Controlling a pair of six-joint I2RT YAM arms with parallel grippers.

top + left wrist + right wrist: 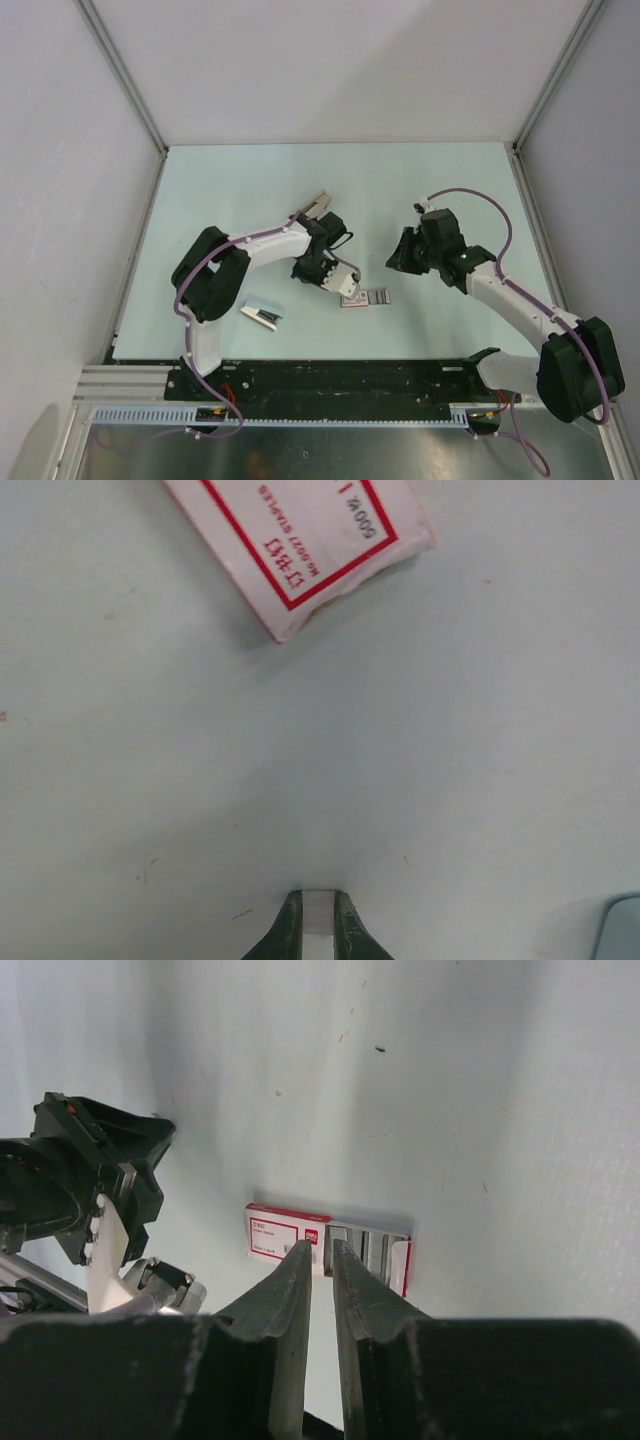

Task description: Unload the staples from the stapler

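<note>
Right claw (320,1248) nearly pressed together and empty, staples (372,1250) straight ahead of its tips
Grey staples sit in a tray drawn out of the right end of the red-bordered staple box (300,540), printed STAPLES, on the surface (250,190); box and strip lie crosswise to the right claw's fingers. From above, the left claw (347,284) is just beside the box and nearer, the right well apart. Left tips stand close around a pale sliver; whether they pinch it I cannot tell. What looks like the stapler (262,315) lies near the left arm's base
</note>
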